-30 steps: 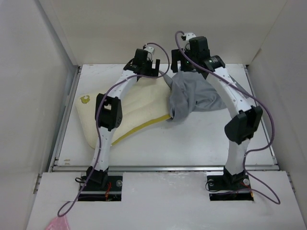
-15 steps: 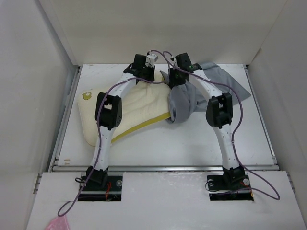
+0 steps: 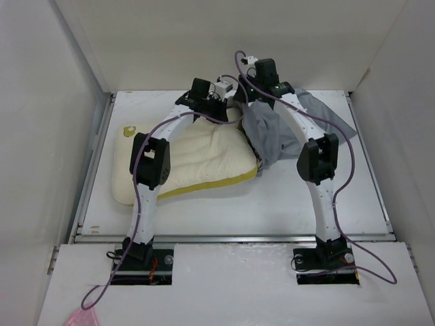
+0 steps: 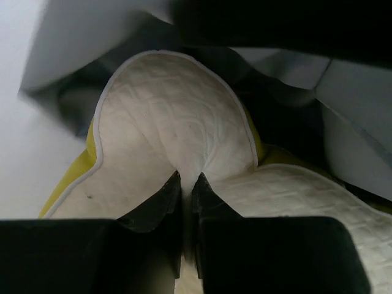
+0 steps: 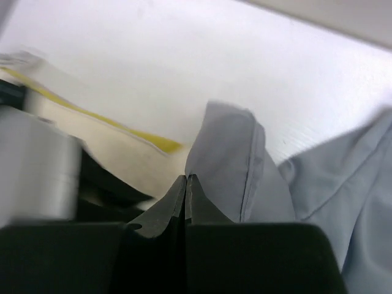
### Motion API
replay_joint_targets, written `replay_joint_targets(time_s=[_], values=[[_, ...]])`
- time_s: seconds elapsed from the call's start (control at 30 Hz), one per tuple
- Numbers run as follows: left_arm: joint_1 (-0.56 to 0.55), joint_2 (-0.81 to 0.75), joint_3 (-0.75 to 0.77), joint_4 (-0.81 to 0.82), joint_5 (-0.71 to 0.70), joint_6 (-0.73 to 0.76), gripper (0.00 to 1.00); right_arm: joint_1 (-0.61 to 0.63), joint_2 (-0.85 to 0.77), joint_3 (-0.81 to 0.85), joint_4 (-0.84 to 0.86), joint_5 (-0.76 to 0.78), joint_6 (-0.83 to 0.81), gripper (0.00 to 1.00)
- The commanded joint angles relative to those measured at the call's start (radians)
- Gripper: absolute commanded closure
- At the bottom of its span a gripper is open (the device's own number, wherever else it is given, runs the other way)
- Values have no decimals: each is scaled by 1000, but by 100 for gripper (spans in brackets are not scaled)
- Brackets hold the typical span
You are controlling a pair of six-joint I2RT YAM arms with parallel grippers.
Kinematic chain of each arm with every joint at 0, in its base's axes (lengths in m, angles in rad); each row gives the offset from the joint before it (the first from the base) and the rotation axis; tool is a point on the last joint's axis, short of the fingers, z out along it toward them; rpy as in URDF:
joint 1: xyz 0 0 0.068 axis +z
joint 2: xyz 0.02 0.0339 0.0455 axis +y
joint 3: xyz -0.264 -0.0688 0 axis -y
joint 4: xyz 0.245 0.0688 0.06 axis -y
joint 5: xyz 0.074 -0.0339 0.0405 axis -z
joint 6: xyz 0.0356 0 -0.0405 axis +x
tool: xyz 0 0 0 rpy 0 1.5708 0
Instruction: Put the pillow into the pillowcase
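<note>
The cream-white pillow [image 3: 194, 156] lies on the left half of the table, with its yellow side edge [image 3: 211, 183] toward the front. Its far right corner sits at the mouth of the crumpled grey pillowcase [image 3: 279, 129]. My left gripper [image 3: 230, 102] is shut on a raised fold of the pillow [image 4: 174, 122], which bulges above the left gripper [image 4: 187, 179]. My right gripper [image 3: 246, 95] is right beside it. In the right wrist view the right gripper [image 5: 185, 177] is shut on a grey hem of the pillowcase [image 5: 229, 159], with the pillow [image 5: 116, 153] just to its left.
White walls [image 3: 47, 102] close in the table on the left, back and right. A metal rail [image 3: 231, 238] runs along the table's front edge. Purple cables [image 3: 367, 197] loop off both arms. A pink scrap [image 3: 81, 316] lies off the table at the bottom left.
Both grippers have shut, the left on the pillow and the right on the pillowcase hem. The right arm came down and back to the pillow's far corner. The pillow bunched up into a raised fold, and the pillowcase spread to the right.
</note>
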Motion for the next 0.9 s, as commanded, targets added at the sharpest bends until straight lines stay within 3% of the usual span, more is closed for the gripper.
replay_joint_targets(time_s=[0.0, 0.13, 0.17, 0.2, 0.4, 0.53, 0.6, 0.7, 0.87], values=[[-39, -122, 4, 2, 122, 15, 100, 14, -88, 46, 90, -111, 16, 100], [-59, -149, -8, 70, 49, -82, 100, 34, -111, 15, 50, -206, 16, 100], [-59, -149, -18, 89, -9, -127, 100, 46, -130, -24, 35, -207, 16, 100], [-59, -158, -18, 104, -155, -179, 100, 46, -175, -63, 10, -197, 16, 100], [34, -192, -64, 248, -405, -542, 100, 69, -376, -487, 59, -174, 60, 100], [43, -163, -46, 266, -458, -558, 100, 87, -460, -626, 186, -295, 76, 76], [43, -125, -30, 243, -421, -549, 100, 87, -460, -616, 186, -276, 76, 52], [33, -137, -62, 242, -404, -531, 100, 87, -451, -548, 99, -185, 42, 39], [2, -229, -224, 343, -444, -499, 100, 87, -512, -566, 30, 110, 22, 31]])
